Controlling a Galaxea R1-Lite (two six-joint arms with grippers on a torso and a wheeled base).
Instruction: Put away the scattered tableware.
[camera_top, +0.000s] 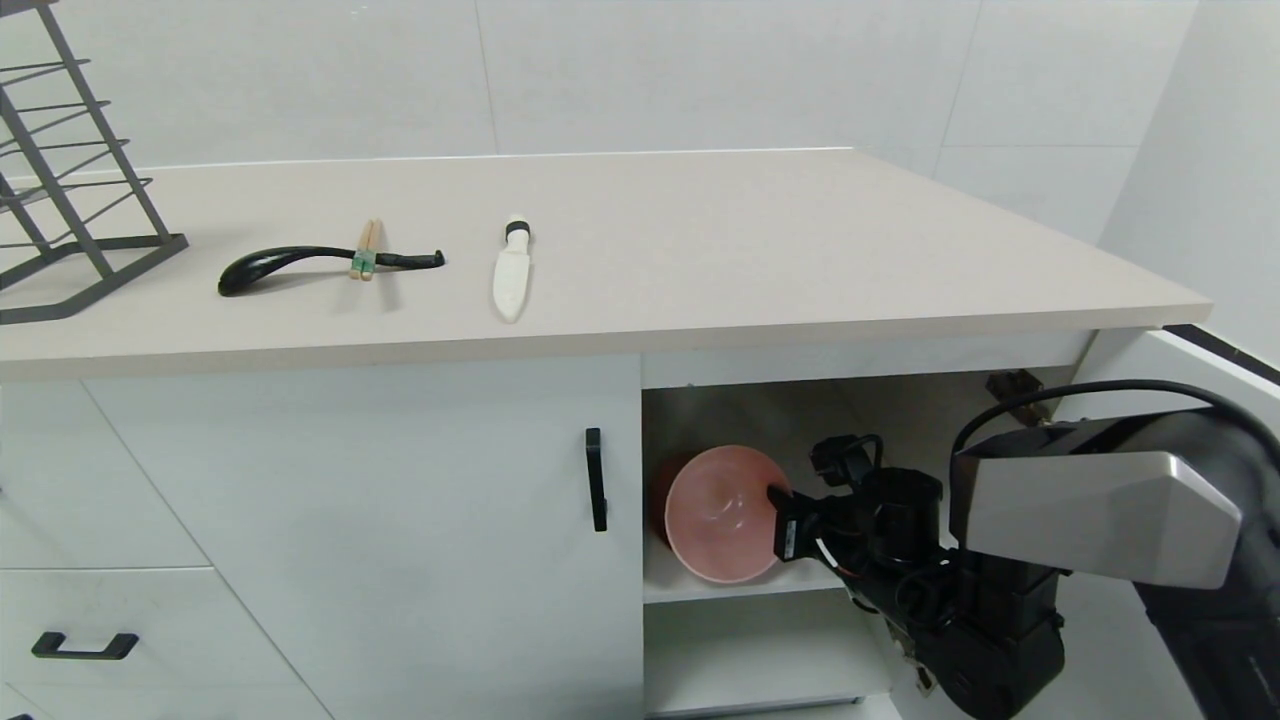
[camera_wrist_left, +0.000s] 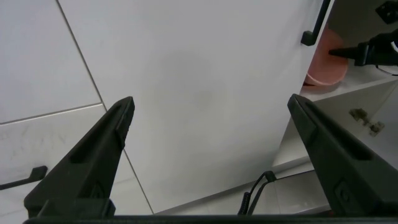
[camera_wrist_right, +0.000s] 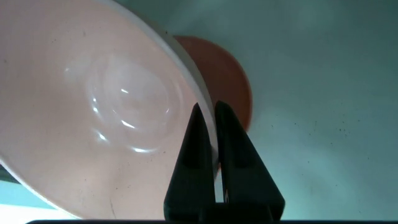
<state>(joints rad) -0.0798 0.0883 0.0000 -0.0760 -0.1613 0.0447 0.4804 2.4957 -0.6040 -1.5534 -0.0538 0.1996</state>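
Right hand (camera_top: 775, 510) inside the open cupboard, fingers pinched shut on the rim of the pink bowl (camera_top: 718, 510). The bowl stands on edge over the upper shelf (camera_top: 740, 585), with an orange dish (camera_wrist_right: 233, 81) just behind it.

Left hand (camera_wrist_left: 209, 102) wide open, holding nothing, facing the closed door.

Judgement: tip the bowl flat onto the shelf before releasing, clear of the orange dish, then withdraw straight out.

Black spoon (camera_top: 300, 262), chopsticks (camera_top: 365, 250) and white knife (camera_top: 512, 270) lie on the tabletop (camera_top: 800, 250).
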